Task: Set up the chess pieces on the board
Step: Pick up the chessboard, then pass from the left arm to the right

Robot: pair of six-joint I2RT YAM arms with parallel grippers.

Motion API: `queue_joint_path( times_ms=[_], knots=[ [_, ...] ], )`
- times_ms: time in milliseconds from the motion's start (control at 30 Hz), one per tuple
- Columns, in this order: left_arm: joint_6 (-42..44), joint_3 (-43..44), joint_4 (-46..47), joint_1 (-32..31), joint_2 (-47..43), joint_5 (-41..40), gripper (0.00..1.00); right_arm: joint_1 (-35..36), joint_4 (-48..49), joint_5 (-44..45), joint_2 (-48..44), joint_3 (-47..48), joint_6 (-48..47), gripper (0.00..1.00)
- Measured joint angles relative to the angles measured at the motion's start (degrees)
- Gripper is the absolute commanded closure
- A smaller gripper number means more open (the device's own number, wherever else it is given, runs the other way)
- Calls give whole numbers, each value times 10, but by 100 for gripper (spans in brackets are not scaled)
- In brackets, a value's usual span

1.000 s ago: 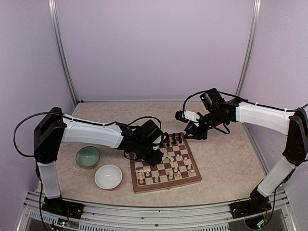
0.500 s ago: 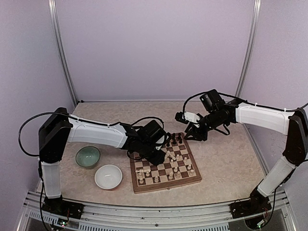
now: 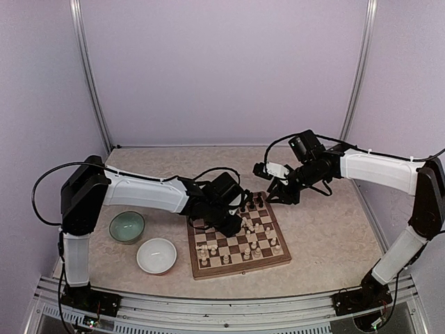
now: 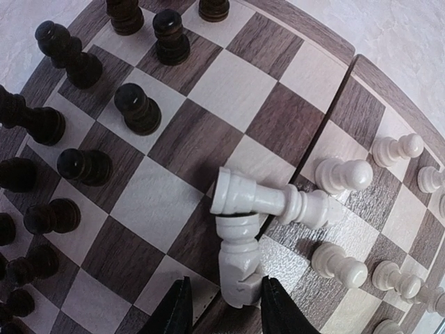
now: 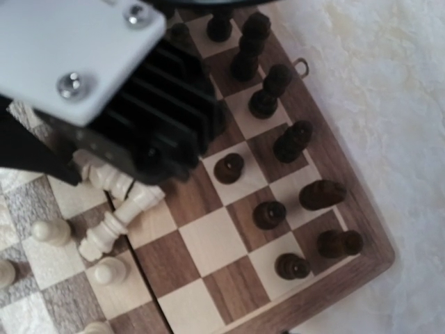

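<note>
Surface (image 3: 327, 229): pale and mottled. It is seen whole only from the top camera; the wrist views catch slivers of it.

Left arm (image 3: 146, 193) reaches in over the middle of the board. Right arm (image 3: 379, 169) comes from the right, its tip hanging by the board's far right corner.

Board (image 3: 243, 268) lies front and centre on the surface, slightly skewed. Green bowl (image 3: 127, 227) and white bowl (image 3: 156, 255) sit to its left, in the top view only.

Right wrist view: the left arm's wrist housing (image 5: 104, 62), a white plate over black fins, fills the upper left and hides the squares beneath it.

Right jaws: dark and small from above, and barely shown in their own camera. They are apart.

Left jaws, wrist view: apart, with the fingers (image 4: 179, 313) cut off by the bottom edge. They straddle a toppled cream piece (image 4: 238, 264). Bare board shows between one finger and the piece; the other finger sits right against it. A second toppled piece (image 4: 268, 198) lies across its far end, touching. They are partly in view beside the arm's tip from above.

Dark pieces (image 3: 252, 202) crowd the far rows. Cream pieces (image 3: 252, 240) are scattered over the middle and near squares. Their types are too small to read from above.
</note>
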Motion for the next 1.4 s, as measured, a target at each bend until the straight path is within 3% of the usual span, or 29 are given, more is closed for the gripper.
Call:
queue_joint_path(
  times_ms=[267, 600, 767, 1400],
  knots=[
    [6, 0, 8, 1, 2, 7, 65, 0, 0, 0, 0, 0, 0, 64],
    [8, 0, 27, 2, 7, 11, 83, 0, 0, 0, 0, 0, 0, 64],
    [8, -12, 40, 5, 1, 8, 87, 0, 0, -1, 0, 0, 0, 64],
    [-72, -78, 115, 30, -129, 29, 94, 14, -51, -40, 0, 78, -28, 63]
  ],
)
